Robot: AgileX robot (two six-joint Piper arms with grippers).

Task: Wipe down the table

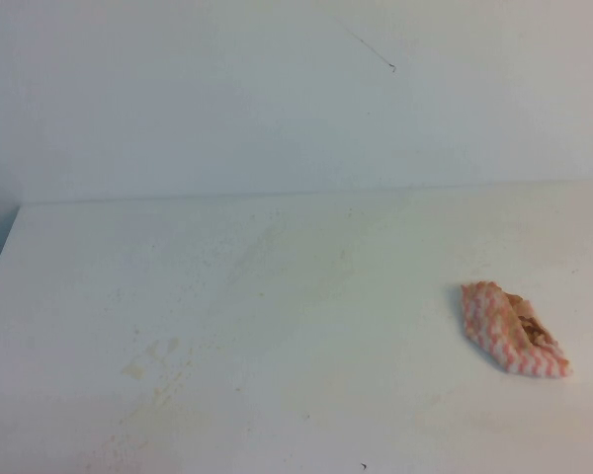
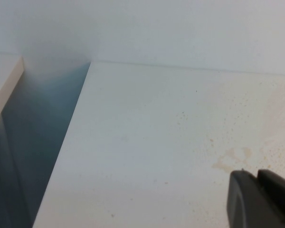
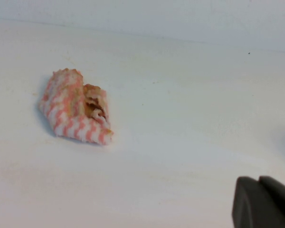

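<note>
A crumpled red-and-white striped cloth (image 1: pixel 515 329) with brown soiling lies on the white table (image 1: pixel 306 296) at the right; the right wrist view shows the same cloth (image 3: pixel 76 107). Faint brownish stains (image 1: pixel 161 357) mark the table at the front left, and the left wrist view catches the stains (image 2: pixel 232 158) just beyond the left gripper (image 2: pixel 257 175). That gripper is shut and holds nothing. The right gripper (image 3: pixel 259 180) is also shut and empty, hovering well apart from the cloth. Neither arm appears in the high view.
The table's left edge (image 2: pixel 69 142) drops into a dark gap beside another white surface (image 2: pixel 2 83). A plain white wall (image 1: pixel 277 89) rises behind the table's far edge.
</note>
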